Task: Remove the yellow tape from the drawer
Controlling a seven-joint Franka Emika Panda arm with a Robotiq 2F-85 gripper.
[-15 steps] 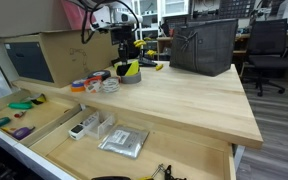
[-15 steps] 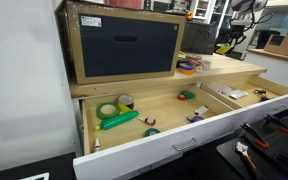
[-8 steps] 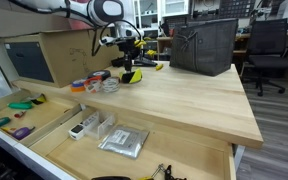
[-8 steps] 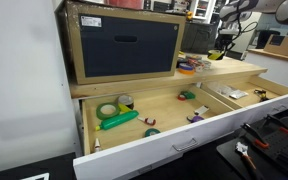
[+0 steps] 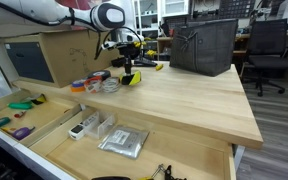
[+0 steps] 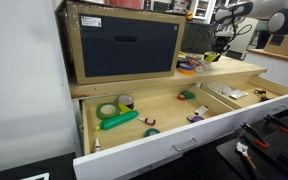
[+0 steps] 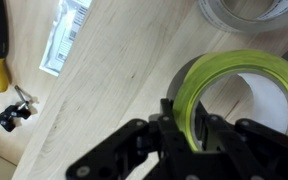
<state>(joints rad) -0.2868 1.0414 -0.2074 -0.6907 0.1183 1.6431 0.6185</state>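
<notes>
Fingers (image 7: 170,122): two black fingers of the Robotiq gripper (image 5: 127,68) are clamping the roll's wall, one outside it and one inside its hole.
Tape (image 5: 132,77): small yellow roll with black stripes is hanging in that grip low at the pale wooden tabletop (image 5: 184,100); contact with the wood cannot be told.
Neighbours: clear tape roll (image 5: 109,86) and orange tape roll (image 5: 79,85) are lying near it.
Drawer (image 6: 164,112): wide light-wood tray with dividers is standing open below the tabletop, well apart from the yellow roll, holding a green tape roll (image 6: 107,109).
</notes>
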